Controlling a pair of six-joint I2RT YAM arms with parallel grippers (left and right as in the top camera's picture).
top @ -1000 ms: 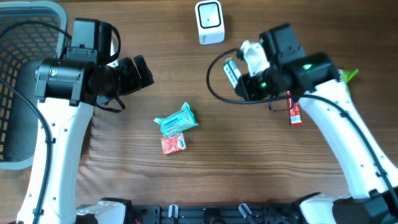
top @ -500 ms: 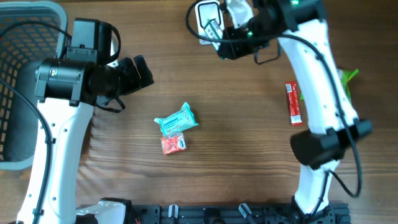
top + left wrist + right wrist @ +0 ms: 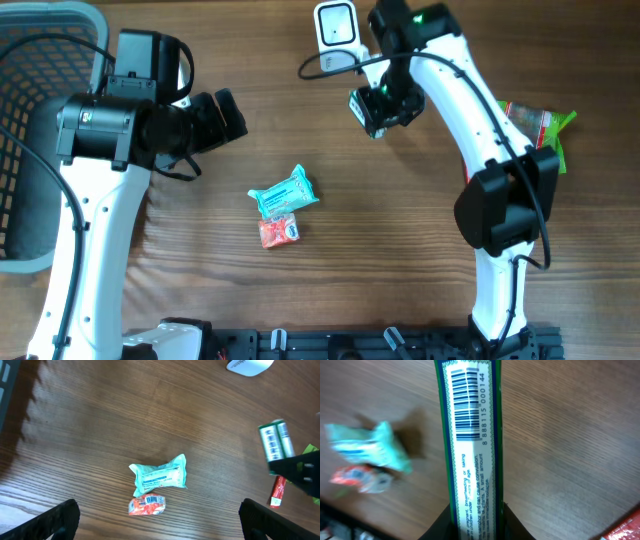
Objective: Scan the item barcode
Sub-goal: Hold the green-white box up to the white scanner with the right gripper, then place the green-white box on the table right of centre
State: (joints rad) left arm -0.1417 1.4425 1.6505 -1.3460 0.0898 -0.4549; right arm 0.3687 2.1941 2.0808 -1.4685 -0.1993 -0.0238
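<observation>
Wooden tabletop, overhead: the right arm reaches far forward with its elbow folded. The right gripper is clamped on a green-edged carton and has dropped from against the white scanner, which is now up-left of it. The left gripper is spread wide, empty and unmoved.

Left wrist: the carton hangs far right of that gripper.

Right wrist: the barcode faces the camera, with a teal packet to the left.

Overhead looks straight down on the whole table; both wrist views look down nearer, sharing the teal packet.
</observation>
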